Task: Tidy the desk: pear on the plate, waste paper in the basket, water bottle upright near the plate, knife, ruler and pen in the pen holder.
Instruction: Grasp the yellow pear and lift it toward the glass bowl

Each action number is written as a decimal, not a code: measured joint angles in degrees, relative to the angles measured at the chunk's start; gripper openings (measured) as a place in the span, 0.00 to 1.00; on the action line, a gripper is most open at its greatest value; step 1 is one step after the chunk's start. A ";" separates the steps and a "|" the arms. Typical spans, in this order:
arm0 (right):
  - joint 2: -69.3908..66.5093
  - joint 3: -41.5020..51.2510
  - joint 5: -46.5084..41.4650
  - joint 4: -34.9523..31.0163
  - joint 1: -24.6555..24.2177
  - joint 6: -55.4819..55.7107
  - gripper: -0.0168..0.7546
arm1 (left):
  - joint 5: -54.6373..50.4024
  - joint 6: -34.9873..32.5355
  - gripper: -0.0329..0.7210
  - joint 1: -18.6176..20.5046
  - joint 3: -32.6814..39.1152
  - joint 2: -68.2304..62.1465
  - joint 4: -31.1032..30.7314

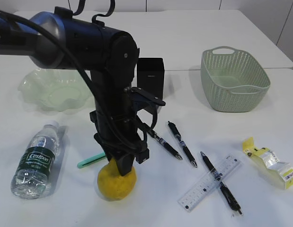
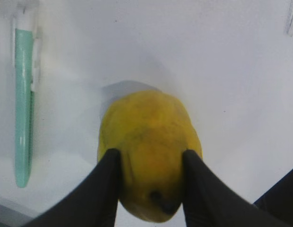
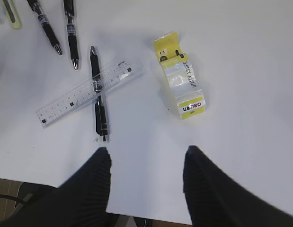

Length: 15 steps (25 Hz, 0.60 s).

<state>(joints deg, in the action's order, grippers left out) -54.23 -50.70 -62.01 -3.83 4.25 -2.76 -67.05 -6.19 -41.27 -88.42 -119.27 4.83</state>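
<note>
The yellow pear (image 1: 117,183) lies on the white desk (image 1: 151,198) near its front edge. My left gripper (image 1: 120,169) comes down on it, both black fingers pressed against its sides; in the left wrist view the gripper (image 2: 152,152) is shut on the pear (image 2: 148,127). A mint-green knife (image 1: 91,161) lies just left of it. The water bottle (image 1: 36,161) lies on its side at the left. The ruffled plate (image 1: 54,90), black pen holder (image 1: 150,75) and basket (image 1: 234,80) stand at the back. My right gripper (image 3: 146,150) hangs open over bare desk.
Two black pens (image 1: 182,144) lie mid-desk. A third pen (image 3: 97,90) crosses the clear ruler (image 3: 89,94) at the front right. A yellow crumpled wrapper (image 3: 181,78) lies right of them. The desk's front edge runs under my right gripper.
</note>
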 joint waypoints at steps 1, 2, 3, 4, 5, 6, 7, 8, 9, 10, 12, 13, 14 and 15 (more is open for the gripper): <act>0.00 0.00 0.00 0.00 0.00 0.00 0.51 | 0.00 0.00 0.37 0.00 0.00 0.13 -0.14; 0.00 0.00 0.00 0.00 0.00 0.00 0.51 | 0.00 0.00 0.37 0.00 0.00 0.55 -0.44; 0.00 0.00 0.00 0.00 0.00 0.00 0.51 | 0.00 0.00 0.37 0.00 0.00 1.28 -0.67; 0.00 0.00 0.00 0.00 0.00 0.00 0.51 | -0.04 0.00 0.37 0.00 0.00 2.32 -0.78; 0.00 0.00 0.00 0.00 0.00 0.00 0.51 | -0.14 0.00 0.37 0.00 0.00 3.41 -0.99; 0.00 0.00 0.00 0.00 0.00 0.00 0.51 | -0.28 0.00 0.37 0.00 -0.09 4.85 -1.22; 0.00 0.00 0.00 0.00 0.00 0.00 0.51 | -0.75 0.00 0.37 0.00 -0.24 6.33 -1.45; 0.00 0.00 0.00 0.00 0.00 0.00 0.51 | -1.24 0.00 0.37 0.00 -0.73 7.74 -1.71; 0.00 0.00 0.00 0.00 0.00 0.00 0.51 | -1.98 0.00 0.37 0.00 -1.60 8.83 -2.33; 0.00 0.00 0.00 0.00 0.00 0.00 0.51 | -2.53 0.00 0.37 0.00 -2.50 10.06 -3.07; 0.00 0.00 0.00 0.00 0.00 0.00 0.51 | -2.87 0.00 0.37 0.12 -5.27 11.99 -4.83; 0.00 0.00 0.00 0.00 0.00 0.00 0.51 | -2.87 0.00 0.37 0.63 -6.78 12.77 -5.89; 0.00 0.00 0.00 0.00 0.00 0.00 0.51 | -2.99 0.00 0.37 1.16 -8.08 13.25 -6.40; 0.00 0.00 0.00 0.00 0.00 0.00 0.51 | -3.09 0.00 0.37 2.06 -9.46 13.42 -6.50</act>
<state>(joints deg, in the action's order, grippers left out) -54.23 -50.70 -62.01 -3.83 4.25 -2.76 -70.14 -6.19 -39.21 -97.87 -105.86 -1.67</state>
